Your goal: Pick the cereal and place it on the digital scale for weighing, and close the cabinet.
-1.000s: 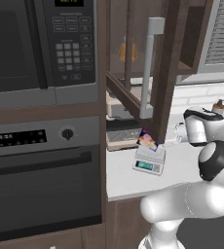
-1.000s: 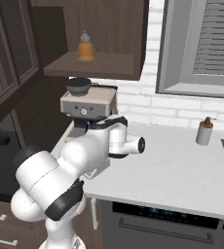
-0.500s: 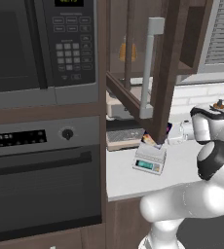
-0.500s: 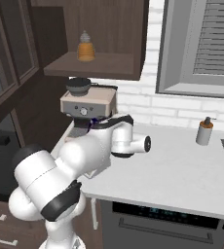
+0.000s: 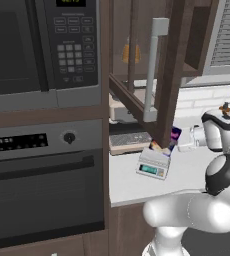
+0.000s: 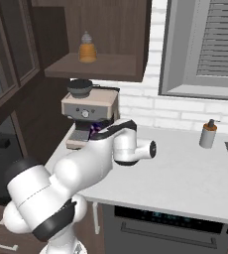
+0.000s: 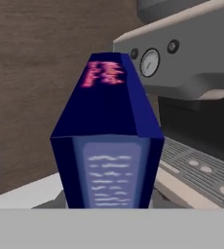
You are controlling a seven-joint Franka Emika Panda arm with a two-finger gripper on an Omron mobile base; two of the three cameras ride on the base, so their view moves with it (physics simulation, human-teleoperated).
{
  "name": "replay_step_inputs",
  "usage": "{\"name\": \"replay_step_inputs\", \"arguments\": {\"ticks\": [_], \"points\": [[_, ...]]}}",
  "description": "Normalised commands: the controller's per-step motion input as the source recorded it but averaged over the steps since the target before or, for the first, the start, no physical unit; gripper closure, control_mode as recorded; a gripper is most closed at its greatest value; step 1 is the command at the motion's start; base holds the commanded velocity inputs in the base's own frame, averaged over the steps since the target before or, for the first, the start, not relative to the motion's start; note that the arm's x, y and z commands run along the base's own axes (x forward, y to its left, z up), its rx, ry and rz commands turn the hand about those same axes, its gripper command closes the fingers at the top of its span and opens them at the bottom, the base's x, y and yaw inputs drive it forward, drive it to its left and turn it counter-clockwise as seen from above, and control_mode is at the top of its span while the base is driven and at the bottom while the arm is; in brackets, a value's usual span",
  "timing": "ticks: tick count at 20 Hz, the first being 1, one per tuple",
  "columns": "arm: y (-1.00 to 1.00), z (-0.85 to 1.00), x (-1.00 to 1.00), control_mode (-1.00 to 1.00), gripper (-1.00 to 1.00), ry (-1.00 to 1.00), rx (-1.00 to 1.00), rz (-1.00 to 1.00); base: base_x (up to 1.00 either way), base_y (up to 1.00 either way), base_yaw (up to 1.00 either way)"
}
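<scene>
The cabinet [image 5: 169, 70] door stands open above the counter [image 5: 187, 170]. The scale [image 5: 154, 163] sits below it. The gripper [image 5: 186, 140], clamped on the cereal [image 7: 106, 146], holds it just over the scale. Lower level, centre on the platform, then release.

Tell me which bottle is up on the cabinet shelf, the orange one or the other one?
The orange bottle stands on the open cabinet's shelf, above the coffee machine. The other, a soap dispenser with a dark pump, stands down on the counter under the window.
</scene>
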Motion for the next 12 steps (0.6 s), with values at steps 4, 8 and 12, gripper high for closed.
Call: {"name": "replay_step_inputs", "arguments": {"ticks": [4, 8, 12], "points": [[0.01, -0.02, -0.02, -1.00, 1.00, 0.01, -0.06, 0.00, 0.00, 0.00, 0.00], [0.11, 0.00, 0.08, -1.00, 1.00, 0.11, -0.09, 0.00, 0.00, 0.00, 0.00], [0.00, -0.08, 0.00, -1.00, 1.00, 0.13, -0.12, 0.00, 0.00, 0.00, 0.00]]}}
